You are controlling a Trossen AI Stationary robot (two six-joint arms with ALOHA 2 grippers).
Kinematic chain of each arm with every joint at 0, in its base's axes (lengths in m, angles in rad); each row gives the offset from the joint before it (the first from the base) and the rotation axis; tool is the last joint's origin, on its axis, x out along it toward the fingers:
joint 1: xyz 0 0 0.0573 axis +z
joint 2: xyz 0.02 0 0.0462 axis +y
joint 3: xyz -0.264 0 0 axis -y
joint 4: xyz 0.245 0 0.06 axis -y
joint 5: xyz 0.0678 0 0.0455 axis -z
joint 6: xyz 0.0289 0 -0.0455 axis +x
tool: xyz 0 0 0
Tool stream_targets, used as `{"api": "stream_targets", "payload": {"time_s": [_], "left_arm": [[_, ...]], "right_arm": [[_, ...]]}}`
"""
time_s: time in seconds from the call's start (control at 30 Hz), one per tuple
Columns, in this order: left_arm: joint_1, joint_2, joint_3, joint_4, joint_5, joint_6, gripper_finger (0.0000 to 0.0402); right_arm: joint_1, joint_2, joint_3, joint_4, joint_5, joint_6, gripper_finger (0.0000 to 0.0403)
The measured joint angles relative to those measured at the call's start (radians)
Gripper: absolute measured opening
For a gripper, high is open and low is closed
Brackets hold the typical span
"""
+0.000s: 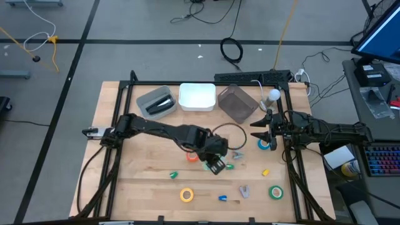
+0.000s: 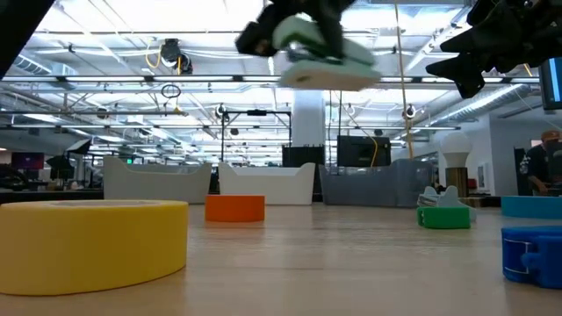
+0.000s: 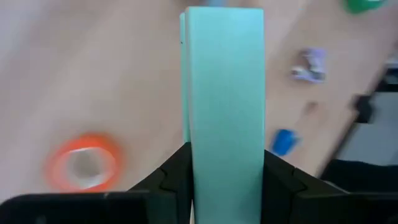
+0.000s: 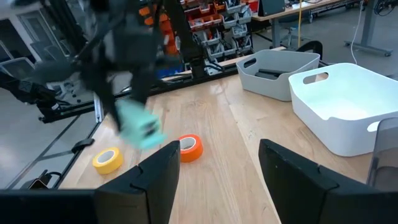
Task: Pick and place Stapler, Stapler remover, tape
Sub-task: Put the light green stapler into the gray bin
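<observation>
Stapler (image 3: 225,93): mint green, pinched in the left claw (image 1: 215,164), lifted above the table (image 1: 144,181) near frame centre.
Right claw (image 1: 259,130): spread, empty, hovering at right over the blue tape (image 1: 265,144).
Other tape: orange (image 1: 191,157) beside the left claw; yellow (image 1: 187,195) lower centre; green (image 1: 275,192) lower right.

Two dark jointed arms; left tool (image 1: 215,164) and right tool (image 1: 261,129): black angular fingers (image 4: 155,177).
</observation>
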Motion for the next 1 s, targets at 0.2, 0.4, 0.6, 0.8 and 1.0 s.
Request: {"api": "stream_targets", "payload": {"time_s": [0.2,0.4,0.6,0.8,1.0], "left_arm": [[0.031,0.000,0.134,-0.364,-0.177,0.058,0.0126],[0.081,-0.035,0.154,-0.425,-0.265,0.192,0.0126],[0.160,-0.094,0.154,-0.432,-0.380,0.279,0.0126],[0.264,-0.160,0.155,-0.434,-0.441,0.398,0.0126],[0.385,-0.220,0.154,-0.433,-0.460,0.512,0.0126]], "right_arm": [[0.000,0.000,0.000,0.000,0.000,0.000,0.0210],[0.000,0.000,0.000,0.000,0.000,0.000,0.0210],[0.000,0.002,0.000,0.000,0.006,0.000,0.0210],[0.000,0.002,0.000,0.000,0.014,-0.001,0.0210],[0.000,0.002,0.000,0.001,0.034,-0.001,0.0210]]}}
